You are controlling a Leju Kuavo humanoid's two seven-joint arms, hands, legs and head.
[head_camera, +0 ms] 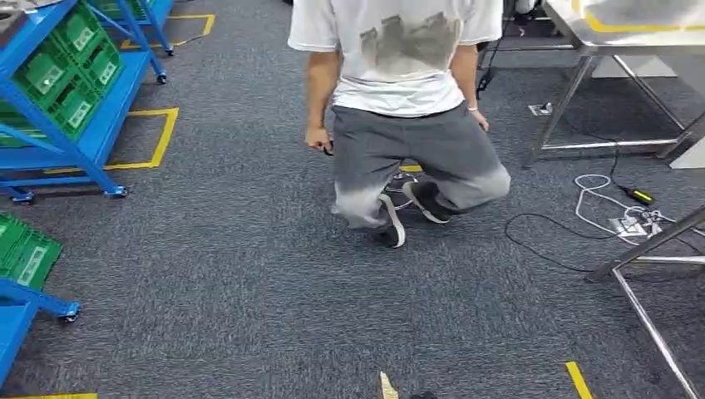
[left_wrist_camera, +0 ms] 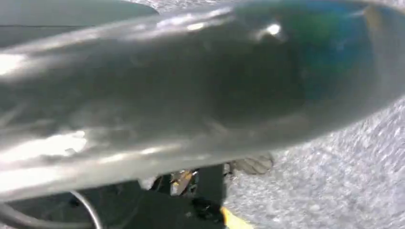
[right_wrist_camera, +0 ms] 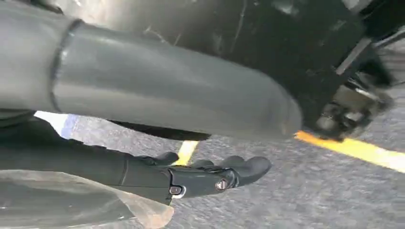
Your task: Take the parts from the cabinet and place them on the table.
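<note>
Head view shows the blue metal cabinet on wheels (head_camera: 100, 125) at the left side, and on its shelf stand the green plastic bins with white labels (head_camera: 73, 66), where the parts would be; the parts themselves are too small to tell; a second blue rack (head_camera: 18, 320) with one more green bin (head_camera: 25, 253) stands nearer, at the lower left edge. At the upper right is the steel table with a yellow line on its top (head_camera: 615, 33), well apart from the cabinet; between them a person in a white shirt and grey trousers (head_camera: 399, 108) crouches on the grey carpet floor (head_camera: 233, 283), seen from behind; white and black cables (head_camera: 599, 208) lie on the carpet near the table legs; yellow tape lines (head_camera: 158, 141) mark the floor beside the cabinet.

Right wrist view shows the right hand (right_wrist_camera: 210, 176) over the carpet, its dark fingers (right_wrist_camera: 248, 167) stretched out and holding nothing. Left wrist view shows a blurred grey cover of the left hand (left_wrist_camera: 181, 95) very close; whether that hand is open or closed I cannot tell.
</note>
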